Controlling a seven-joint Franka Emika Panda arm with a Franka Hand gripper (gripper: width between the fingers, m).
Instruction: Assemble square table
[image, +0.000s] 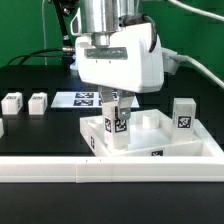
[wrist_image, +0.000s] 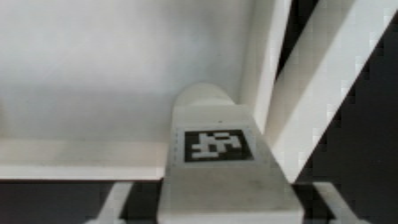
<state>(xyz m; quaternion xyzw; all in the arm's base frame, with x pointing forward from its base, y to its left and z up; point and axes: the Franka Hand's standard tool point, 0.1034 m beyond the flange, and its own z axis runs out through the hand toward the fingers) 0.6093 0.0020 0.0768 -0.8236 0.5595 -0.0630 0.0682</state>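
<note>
the end effector (image: 116, 108) is clamped on a leg (image: 118, 130) and holds it upright at lower centre of the exterior view, with its lower end inside the left part of the tabletop (image: 195, 146). the wrist view puts the leg close to the tabletop's raised edge near a corner, but the socket under it is hidden. my worry is this: if the leg sits off the socket or tilts, pressing or turning could jam it. it could also skid the tabletop over the desk (image: 40, 130) toward the wall (image: 60, 172), or make the leg slip in the grip. a second leg (image: 183, 113) at the tabletop's far right corner could get bumped.
</note>
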